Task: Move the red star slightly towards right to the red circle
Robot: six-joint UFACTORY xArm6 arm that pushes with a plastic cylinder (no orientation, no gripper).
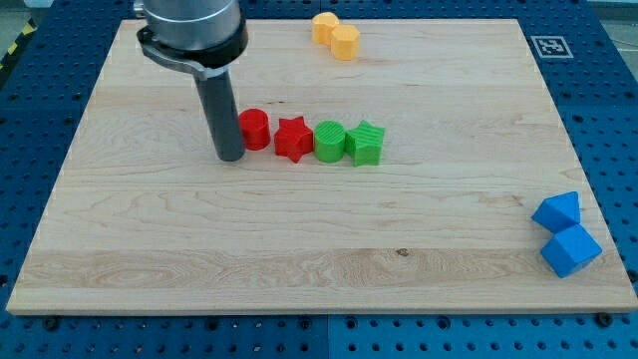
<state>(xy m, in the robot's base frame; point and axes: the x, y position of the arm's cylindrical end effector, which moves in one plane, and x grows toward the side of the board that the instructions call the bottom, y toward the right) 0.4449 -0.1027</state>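
The red star lies near the board's middle, just right of the red circle and touching or nearly touching it. The green circle sits against the star's right side, with the green star right of that. My tip rests on the board just left of the red circle, close to its lower left edge. The rod partly hides the red circle's left side.
Two yellow blocks sit together at the view's top, right of centre. Two blue blocks lie at the lower right near the board's edge. A marker tag is at the top right corner.
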